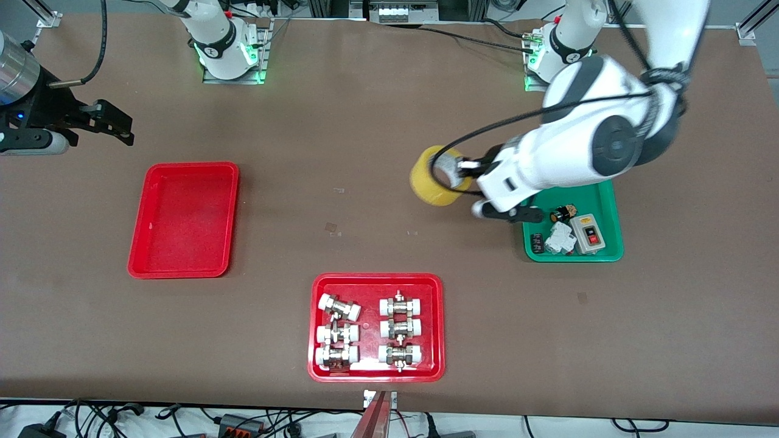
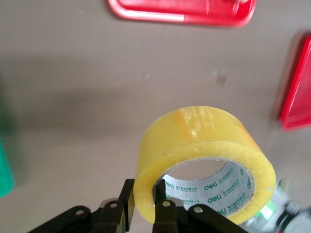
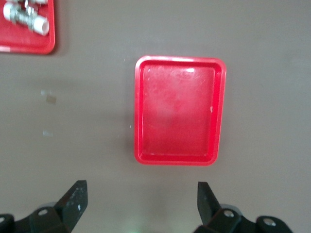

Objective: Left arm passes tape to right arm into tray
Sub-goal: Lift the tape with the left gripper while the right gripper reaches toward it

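Observation:
My left gripper is shut on the wall of the yellowish tape roll and holds it above the table, beside the green tray. In the left wrist view its fingers clamp the roll's rim, one outside and one inside the core. My right gripper is open and empty in the air at the right arm's end of the table, above the bare table by the plain red tray. That tray is empty and also shows in the right wrist view, past the open fingertips.
A red tray with several white-capped metal fittings lies near the front camera. A green tray with small electrical parts lies under the left arm. Cables hang along the table's front edge.

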